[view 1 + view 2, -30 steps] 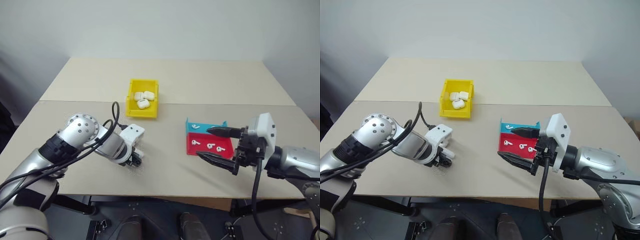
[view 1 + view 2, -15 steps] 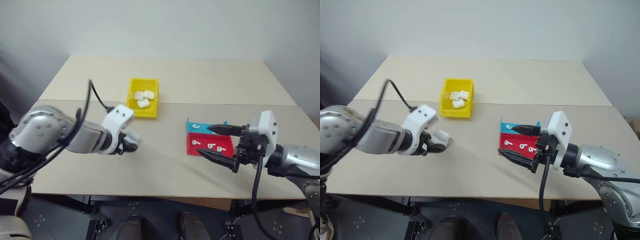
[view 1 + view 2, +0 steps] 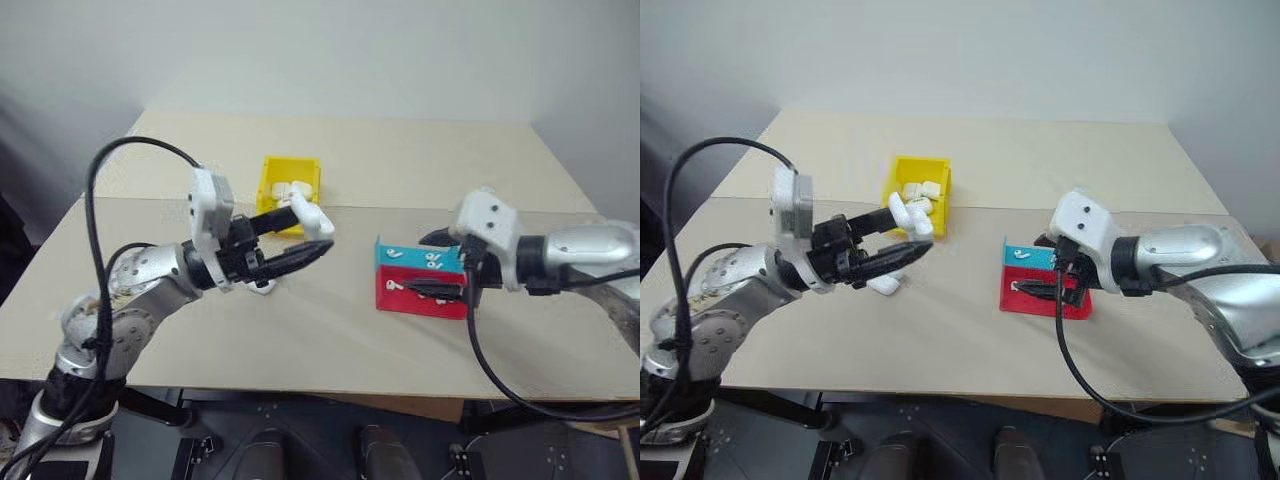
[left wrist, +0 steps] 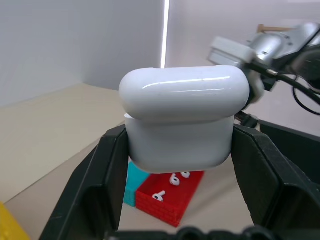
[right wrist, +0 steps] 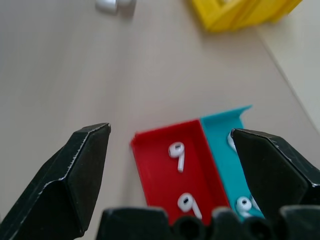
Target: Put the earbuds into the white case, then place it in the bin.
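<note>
My left gripper (image 3: 312, 232) is shut on the white case (image 4: 182, 120), holding it in the air in front of the yellow bin (image 3: 272, 178) and pointing toward the right arm. The case's lid sits on top of its body. The earbuds (image 5: 176, 151) lie in a red tray (image 3: 425, 300) and a cyan tray (image 3: 403, 256) at the right. My right gripper (image 3: 433, 263) hangs open just above these trays, with one finger (image 5: 65, 185) on each side of them and nothing between.
Another white case (image 3: 262, 287) lies on the table below my left gripper. More white cases (image 3: 290, 188) sit inside the bin. The tabletop (image 3: 330, 330) stretches bare between the arms and toward the front edge.
My left gripper rose from the table with the white case and swung round to point right. My right gripper moved forward over the red and cyan trays, still open.
</note>
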Available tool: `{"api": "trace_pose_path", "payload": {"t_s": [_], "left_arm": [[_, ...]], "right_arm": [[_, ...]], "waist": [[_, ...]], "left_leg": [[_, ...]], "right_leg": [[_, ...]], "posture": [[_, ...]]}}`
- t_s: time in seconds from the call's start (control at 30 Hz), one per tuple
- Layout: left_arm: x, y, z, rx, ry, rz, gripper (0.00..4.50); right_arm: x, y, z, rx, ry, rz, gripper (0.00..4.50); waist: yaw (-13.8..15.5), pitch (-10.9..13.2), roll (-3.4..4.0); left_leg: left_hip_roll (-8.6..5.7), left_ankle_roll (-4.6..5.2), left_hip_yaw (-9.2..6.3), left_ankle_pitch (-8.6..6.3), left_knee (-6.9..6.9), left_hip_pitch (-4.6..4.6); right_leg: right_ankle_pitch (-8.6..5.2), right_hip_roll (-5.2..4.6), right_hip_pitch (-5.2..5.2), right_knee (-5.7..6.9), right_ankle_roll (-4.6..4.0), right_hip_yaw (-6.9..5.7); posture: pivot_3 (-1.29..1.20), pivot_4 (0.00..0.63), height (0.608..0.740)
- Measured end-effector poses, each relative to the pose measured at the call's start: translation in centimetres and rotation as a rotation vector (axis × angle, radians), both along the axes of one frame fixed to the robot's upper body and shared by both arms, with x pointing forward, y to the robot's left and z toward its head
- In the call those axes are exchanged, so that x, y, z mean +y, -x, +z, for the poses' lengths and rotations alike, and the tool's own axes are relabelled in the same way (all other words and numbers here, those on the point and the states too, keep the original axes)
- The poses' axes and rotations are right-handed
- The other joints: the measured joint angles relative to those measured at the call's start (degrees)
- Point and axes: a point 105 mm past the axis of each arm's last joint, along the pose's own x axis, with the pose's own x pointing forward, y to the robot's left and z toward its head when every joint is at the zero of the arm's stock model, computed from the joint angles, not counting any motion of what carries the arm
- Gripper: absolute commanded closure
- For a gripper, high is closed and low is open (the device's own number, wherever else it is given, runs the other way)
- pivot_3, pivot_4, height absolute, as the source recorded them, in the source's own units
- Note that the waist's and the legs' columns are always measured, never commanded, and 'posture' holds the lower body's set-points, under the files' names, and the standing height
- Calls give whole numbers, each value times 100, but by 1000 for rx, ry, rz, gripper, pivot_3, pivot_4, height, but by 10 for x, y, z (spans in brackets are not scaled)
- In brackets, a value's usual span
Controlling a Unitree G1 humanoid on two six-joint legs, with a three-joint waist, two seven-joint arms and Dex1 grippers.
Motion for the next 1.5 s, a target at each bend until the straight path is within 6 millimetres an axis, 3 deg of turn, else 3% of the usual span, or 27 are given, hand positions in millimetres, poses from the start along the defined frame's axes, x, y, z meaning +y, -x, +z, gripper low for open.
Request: {"api": "trace_pose_path", "payload": {"t_s": [0.07,0.27,0.57,0.9,1.03,1.2,1.37,1.5], "left_arm": [[4,0,-6,-37,-20,-59,1715],[9,5,-18,-124,-61,-169,1715],[1,13,-26,-150,-48,-161,1715],[5,21,-23,-161,-47,-111,1715],[6,19,-23,-152,-48,-100,1715],[6,18,-23,-149,-47,-91,1715],[6,18,-22,-151,-47,-95,1715],[6,17,-20,-156,-49,-112,1715]], "right_arm": [[1,-4,-8,41,72,34,0],[13,-33,-29,129,162,65,1899],[21,-62,-59,211,261,12,1899],[25,-67,-74,226,298,8,1899],[26,-68,-76,222,307,8,2810],[25,-67,-76,220,284,-1,4426],[19,-60,-74,232,240,-35,4471],[13,-50,-59,223,195,-40,4471]], "waist": [[-17,0,0],[-99,0,0],[-95,-1,1],[-101,-1,2],[-112,-1,2],[-106,-1,2],[-103,-1,2],[-101,-1,2]], "left_leg": [[2,8,-2,-5,1,-16],[4,18,-2,-11,3,-26],[6,19,-3,-11,5,-28],[4,15,-1,-8,11,-28],[5,14,0,-7,17,-24],[5,14,-1,-7,16,-26],[5,14,-2,-7,16,-28],[5,14,-2,-7,17,-29]], "right_leg": [[3,0,-9,-9,5,-2],[8,-1,-14,-21,11,-2],[12,-2,-20,-7,12,-3],[14,-1,-52,56,3,3],[15,1,-51,62,2,5],[15,1,-51,60,2,5],[15,1,-53,60,2,5],[15,1,-54,60,2,4]], "posture": [[0,150,740],[0,150,740],[0,150,740],[0,150,740],[0,150,740],[0,150,740],[0,150,740],[0,150,740]]}}
